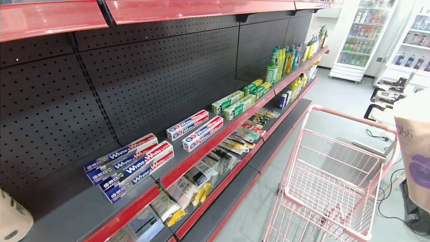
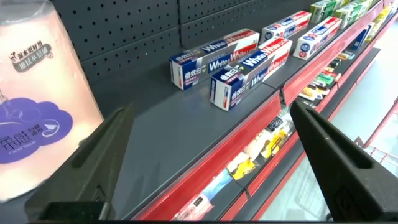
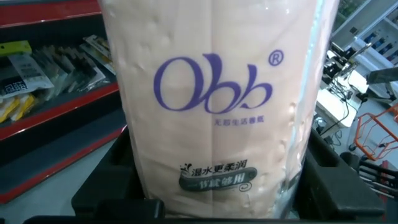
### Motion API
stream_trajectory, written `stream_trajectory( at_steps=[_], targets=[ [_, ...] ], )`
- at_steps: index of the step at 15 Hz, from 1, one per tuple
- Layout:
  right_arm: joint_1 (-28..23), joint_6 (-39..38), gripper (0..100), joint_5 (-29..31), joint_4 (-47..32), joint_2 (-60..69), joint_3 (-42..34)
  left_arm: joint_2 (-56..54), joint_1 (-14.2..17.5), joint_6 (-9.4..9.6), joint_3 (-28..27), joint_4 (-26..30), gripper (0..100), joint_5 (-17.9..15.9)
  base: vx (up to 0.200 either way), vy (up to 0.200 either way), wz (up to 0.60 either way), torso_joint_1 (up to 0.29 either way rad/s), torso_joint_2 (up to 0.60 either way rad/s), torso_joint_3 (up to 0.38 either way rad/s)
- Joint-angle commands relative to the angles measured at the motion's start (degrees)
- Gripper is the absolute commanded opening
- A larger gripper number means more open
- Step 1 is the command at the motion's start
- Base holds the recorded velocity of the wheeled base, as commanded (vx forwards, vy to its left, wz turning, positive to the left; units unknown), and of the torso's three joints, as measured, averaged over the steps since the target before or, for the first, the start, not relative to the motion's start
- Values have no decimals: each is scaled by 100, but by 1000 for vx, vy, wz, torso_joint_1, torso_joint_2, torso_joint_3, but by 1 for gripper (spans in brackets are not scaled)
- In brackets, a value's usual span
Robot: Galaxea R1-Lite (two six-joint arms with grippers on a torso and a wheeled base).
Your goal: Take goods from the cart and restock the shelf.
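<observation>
The right hand (image 3: 217, 193) is clenched on a pack of paper rolls (image 3: 214, 106), its dark fingers (image 3: 124, 180) pressed against both sides of the cream wrapper. In the head view this pack (image 1: 415, 144) hangs at the far right, beside the pink cart (image 1: 352, 119) and clear of its basket. The floor shows through the basket's wire mesh.

The left hand (image 2: 211, 112) is released, its jaws spread wide over the grey shelf (image 1: 84, 208). A second pack of rolls (image 2: 37, 93) stands upright on that shelf, just beside one finger; whether they touch cannot be told. From the head view it sits at the shelf's near end (image 1: 11, 218).

Further along the same shelf lie white, blue and red toothpaste boxes (image 1: 129, 164) in two groups, then green boxes (image 1: 235, 102), then upright bottles (image 1: 278, 64). The lower shelf (image 1: 218, 189) holds flat packets (image 1: 201, 174) in a row. Glass-fronted coolers (image 1: 359, 37) with bottles inside stand at the back of the room.
</observation>
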State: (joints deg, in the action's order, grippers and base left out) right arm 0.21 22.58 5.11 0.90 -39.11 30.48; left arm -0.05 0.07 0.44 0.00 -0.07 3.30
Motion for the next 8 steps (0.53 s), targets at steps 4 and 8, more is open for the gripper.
stream_trajectory(
  at_steps=[4,8],
  targets=[
    [-91,80,0,25,77,-106,11,5,1,0,0,-1,100,4,0,0,0,20,-38,-19],
    [-109,80,0,25,68,-106,-24,5,1,0,0,-1,100,4,0,0,600,4,0,0]
  ],
)
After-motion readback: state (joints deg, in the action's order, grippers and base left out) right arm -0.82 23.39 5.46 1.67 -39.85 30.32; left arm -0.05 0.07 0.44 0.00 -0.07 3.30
